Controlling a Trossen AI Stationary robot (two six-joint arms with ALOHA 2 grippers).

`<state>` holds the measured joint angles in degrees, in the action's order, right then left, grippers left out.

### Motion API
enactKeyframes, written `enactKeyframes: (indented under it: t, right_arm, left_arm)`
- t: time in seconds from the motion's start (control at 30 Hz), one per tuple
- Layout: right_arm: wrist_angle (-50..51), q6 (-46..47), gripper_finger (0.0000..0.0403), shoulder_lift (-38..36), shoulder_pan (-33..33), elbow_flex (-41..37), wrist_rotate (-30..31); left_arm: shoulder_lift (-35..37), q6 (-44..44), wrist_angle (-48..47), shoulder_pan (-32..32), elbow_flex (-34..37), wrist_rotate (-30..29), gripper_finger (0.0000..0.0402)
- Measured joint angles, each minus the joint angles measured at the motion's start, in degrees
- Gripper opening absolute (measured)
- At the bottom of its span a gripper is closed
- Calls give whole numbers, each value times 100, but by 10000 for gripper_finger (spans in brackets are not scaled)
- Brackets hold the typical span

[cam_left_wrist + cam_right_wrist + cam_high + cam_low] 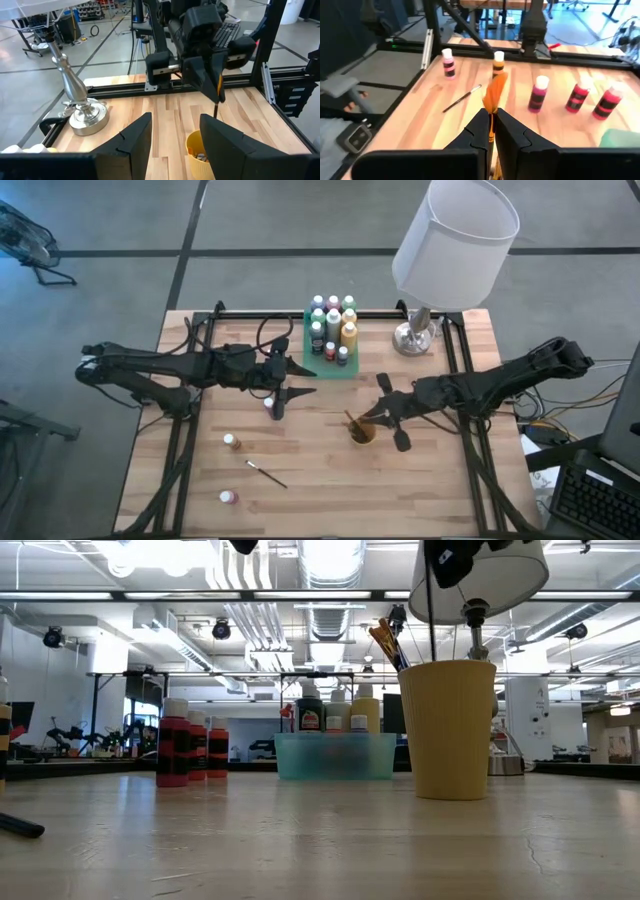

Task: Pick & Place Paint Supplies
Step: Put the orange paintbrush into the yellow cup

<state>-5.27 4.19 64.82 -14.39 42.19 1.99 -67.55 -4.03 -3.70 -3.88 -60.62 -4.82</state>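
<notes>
Two arms reach over the wooden desk from opposite sides. Left part of the desk: a yellow-brown paint bottle stands upright, a loose paintbrush lies flat just beside it toward the near edge, and a pink paint bottle stands nearer that edge still; all three are apart from each other. Left gripper hovers near mid-desk with fingers spread apart and nothing between them; a group of red paint bottles stands directly beneath it, largely hidden from above. In the low view three red bottles stand close together in a row. Centre, far side: the translucent green tray holds many upright bottles, green, white, yellow and dark ones, packed close. Right of centre: the small orange-yellow cup stands on the desk with brushes in it, their tips rising above the rim in the low view. Right gripper sits just beside and above the cup, fingers pressed together on an orange-bristled paintbrush, gripped by its shaft, bristles pointing forward from the wrist camera. Far right corner: a lamp with a white shade and metal base, standing near the tray but not touching it.
</notes>
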Motion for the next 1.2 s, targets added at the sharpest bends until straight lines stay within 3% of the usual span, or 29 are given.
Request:
enactKeyframes:
  t: [0.2,0.8,1.2]
  right_arm:
    - [349,-153,13,276,2,309,103]
    - [491,-9,13,360,-60,112,148]
    - [-415,314,13,360,-162,-678,322]
  left_arm:
    - [-2,0,-6,0,0,2,172]
    - [-2,-2,-39,-2,0,2,172]
    - [-2,-2,-42,-2,0,4,172]
